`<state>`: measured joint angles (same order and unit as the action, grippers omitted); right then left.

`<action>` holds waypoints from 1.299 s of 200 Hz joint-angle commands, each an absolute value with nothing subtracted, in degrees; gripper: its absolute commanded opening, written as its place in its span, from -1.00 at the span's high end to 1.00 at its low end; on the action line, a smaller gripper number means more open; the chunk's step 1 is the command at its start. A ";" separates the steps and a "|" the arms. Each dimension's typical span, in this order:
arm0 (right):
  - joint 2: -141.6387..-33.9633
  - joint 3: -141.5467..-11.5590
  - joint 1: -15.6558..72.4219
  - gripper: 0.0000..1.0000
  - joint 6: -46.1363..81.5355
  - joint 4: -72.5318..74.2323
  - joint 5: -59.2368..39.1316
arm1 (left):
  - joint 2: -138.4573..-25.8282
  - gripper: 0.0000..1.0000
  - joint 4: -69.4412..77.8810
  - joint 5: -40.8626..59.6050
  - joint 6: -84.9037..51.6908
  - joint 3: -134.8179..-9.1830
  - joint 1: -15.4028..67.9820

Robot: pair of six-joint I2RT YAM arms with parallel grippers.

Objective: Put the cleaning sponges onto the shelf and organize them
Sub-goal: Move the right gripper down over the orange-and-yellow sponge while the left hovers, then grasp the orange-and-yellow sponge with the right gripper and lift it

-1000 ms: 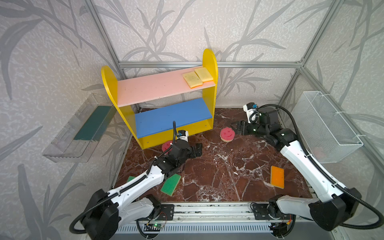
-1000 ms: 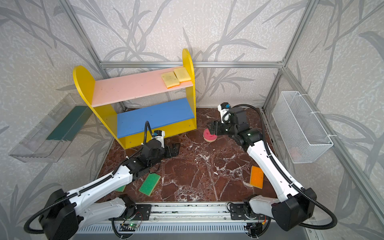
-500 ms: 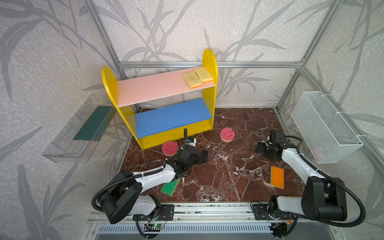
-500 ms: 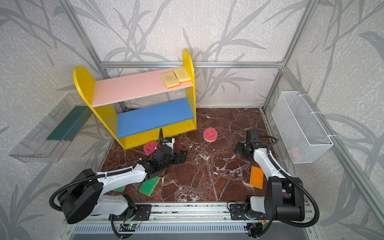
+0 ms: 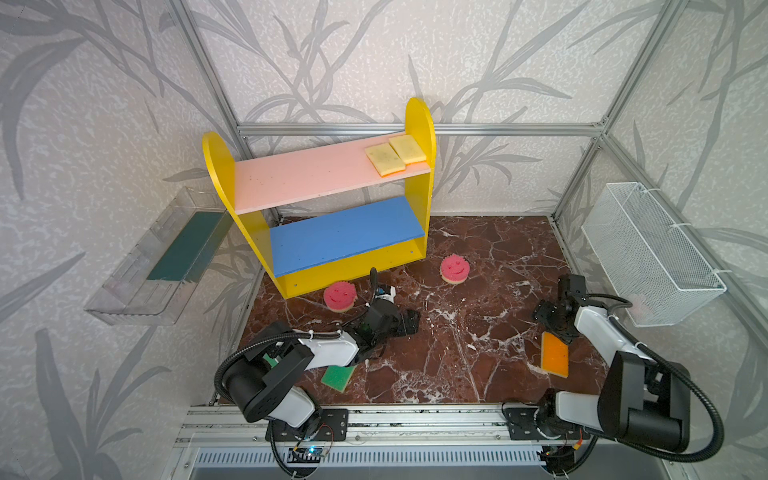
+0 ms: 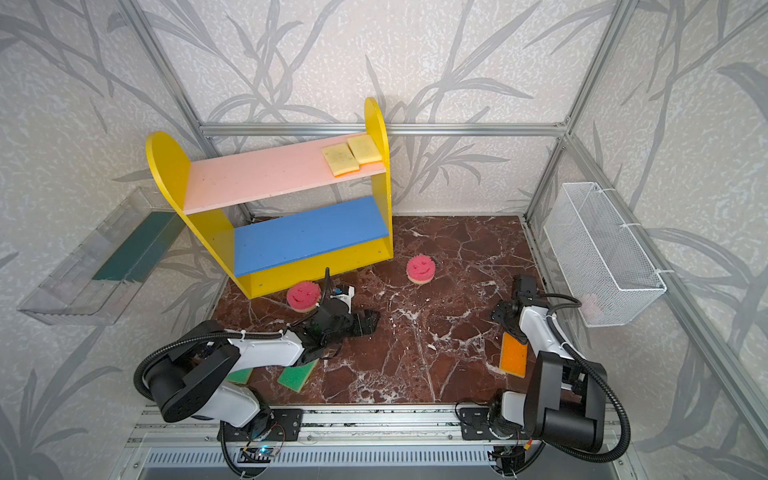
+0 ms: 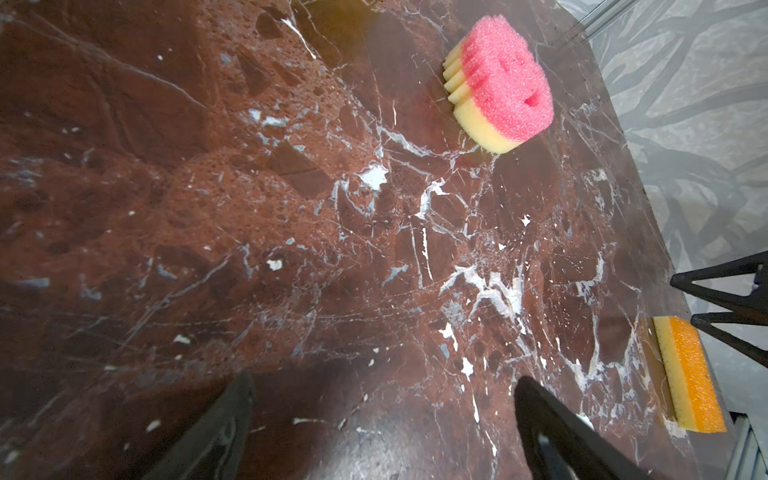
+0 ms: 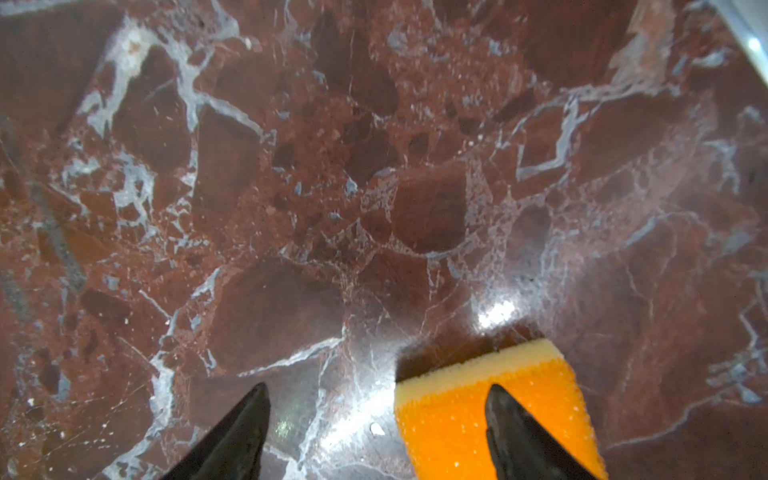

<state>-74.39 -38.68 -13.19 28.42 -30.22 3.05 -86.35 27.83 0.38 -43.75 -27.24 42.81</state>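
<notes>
We find the small three-tier shelf (image 5: 353,266), with yellow round-topped side panels, a pink upper board and a blue middle board, standing at the back left corner of the brown-red marble worktop (image 5: 478,353); two rectangular yellow foam sponges (image 5: 385,160) lie flat and side by side at the right end of its pink board, and its blue board is bare.

The other sponges are on the worktop, except a pink one showing through the mesh of the white basket at the right. One round pink smiley-face sponge (image 5: 340,295) sits just before the shelf's base, toward the left edge; a second round pink smiley-face sponge (image 5: 455,268) sits near the shelf's right front corner, apart from it. A rectangular green-faced sponge (image 5: 337,376) lies near the front edge, partly under the left arm; another green sponge (image 6: 239,376) shows beneath that arm at the front left corner. A rectangular orange-faced sponge with a yellow underside (image 5: 555,355) lies close to the right edge.

The left gripper (image 7: 384,377) hangs low over bare marble near the middle, jaws spread wide and holding nothing. The right gripper (image 8: 378,387) is also released, one finger over the orange sponge's end, the other over marble; we cannot tell whether it touches.
</notes>
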 commanded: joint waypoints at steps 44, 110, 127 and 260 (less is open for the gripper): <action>-77.75 -37.22 -13.28 -0.34 27.07 -30.81 1.10 | -85.57 -0.97 30.92 1.24 -45.62 -26.99 42.98; -82.60 -37.27 -13.34 0.08 27.16 -27.99 -3.65 | -84.29 -0.97 29.64 0.24 -45.14 -26.76 42.98; -83.36 -37.50 -13.25 0.34 26.99 -27.54 -5.15 | -84.13 -0.97 29.54 0.28 -45.18 -26.63 42.98; -75.25 -47.27 -12.76 -0.85 23.89 -43.58 -4.63 | -81.25 -0.98 28.05 0.36 -46.63 -25.64 43.07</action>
<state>-79.40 -47.72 -12.80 24.51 -34.26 -7.14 -82.37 28.67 0.10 -45.06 -26.35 42.81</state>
